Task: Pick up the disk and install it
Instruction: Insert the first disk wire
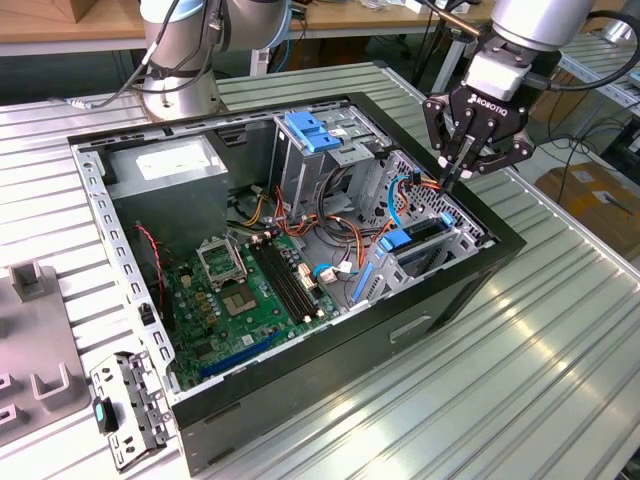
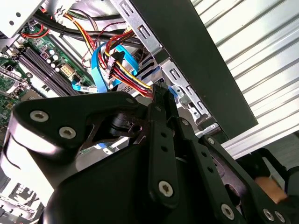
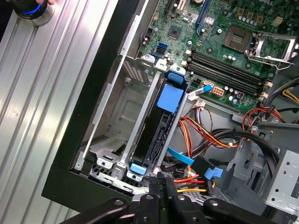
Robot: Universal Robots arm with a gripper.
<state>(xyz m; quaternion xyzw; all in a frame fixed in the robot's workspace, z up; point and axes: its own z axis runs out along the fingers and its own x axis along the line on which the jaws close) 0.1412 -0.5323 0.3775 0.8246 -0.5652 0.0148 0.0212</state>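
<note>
The end effector (image 1: pixel 453 176) hangs over the corner of the open computer case (image 1: pixel 440 300) at the exterior view's right, its two fingers closed almost tip to tip, most likely on something small between them. In both wrist views the same pinched fingertips (image 3: pixel 162 183) (image 2: pixel 161 95) point down just above the metal drive cage (image 3: pixel 117 112) at that corner. The disk (image 3: pixel 159 128) stands on edge inside a slot of the cage, a dark slab with a blue patch on its upper side and blue tabs at each end; in the exterior view it shows as a dark block with a blue tab (image 1: pixel 422 243) just below the fingertips. Whether the tips touch it I cannot tell. A bundle of red, orange and yellow wires (image 3: pixel 205 135) and a flat blue cable (image 3: pixel 180 156) run beside the cage. Further into the case lie the green motherboard (image 1: pixel 250 290), a grey power-supply box (image 1: pixel 165 165) in the far corner, and a blue plastic latch (image 1: pixel 315 130) on top of the upright bay. The case rests on a ribbed metal surface (image 1: pixel 450 400), where a perforated metal bracket (image 1: pixel 125 405) lies by the case's near corner
</note>
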